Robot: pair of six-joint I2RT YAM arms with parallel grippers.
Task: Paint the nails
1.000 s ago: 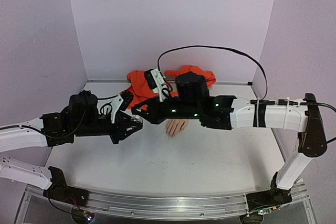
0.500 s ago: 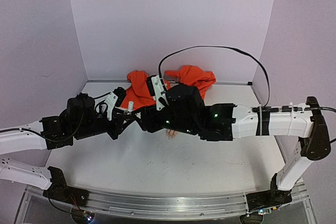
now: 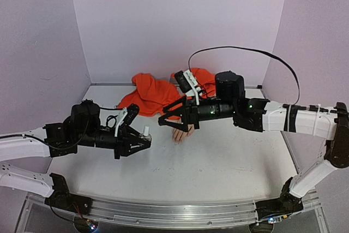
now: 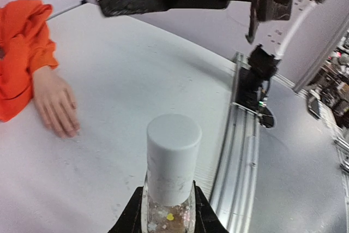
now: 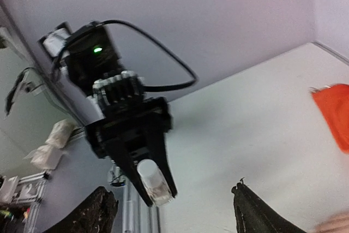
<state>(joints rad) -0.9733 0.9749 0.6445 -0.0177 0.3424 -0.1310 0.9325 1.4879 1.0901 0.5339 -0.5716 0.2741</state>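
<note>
Matte white table, perhaps glossy nails

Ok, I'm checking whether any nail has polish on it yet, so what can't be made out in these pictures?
Nails: too small in the left wrist view to show any coat; in the top view the right gripper covers part of the mannequin hand.
Mannequin hand, right wrist view: blurred, cut off at the bottom right corner.
Bottle: lower body hidden by the left gripper and the bottom edge, left wrist view.
</note>
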